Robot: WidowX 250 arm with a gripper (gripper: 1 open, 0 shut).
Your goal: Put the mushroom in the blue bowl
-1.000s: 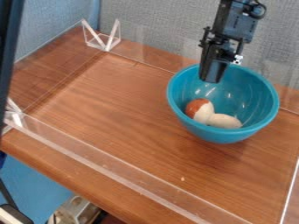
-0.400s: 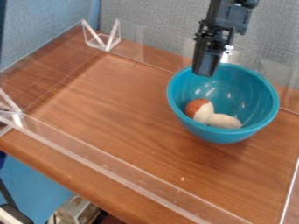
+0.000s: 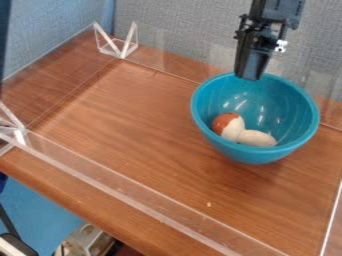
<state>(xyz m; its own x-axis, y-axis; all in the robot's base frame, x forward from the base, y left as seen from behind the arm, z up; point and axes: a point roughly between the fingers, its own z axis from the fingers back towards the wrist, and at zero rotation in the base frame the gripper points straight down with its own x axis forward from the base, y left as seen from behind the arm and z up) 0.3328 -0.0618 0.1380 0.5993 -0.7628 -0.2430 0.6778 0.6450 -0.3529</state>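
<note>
The mushroom [image 3: 242,132] lies on its side inside the blue bowl [image 3: 297,108], orange-red cap toward the left and cream stem toward the right. The bowl stands on the wooden table at the right. My gripper [image 3: 250,71] hangs above the bowl's far rim with its dark fingers pressed together, shut and holding nothing. It is clear of the mushroom.
A low clear plastic wall [image 3: 160,206] runs around the wooden table [image 3: 120,120]. A small clear triangular stand [image 3: 118,43] sits at the far left corner. Blue-grey backdrop behind.
The gripper has risen a little from the bowl's rim and shifted slightly right. The mushroom and bowl have not moved.
</note>
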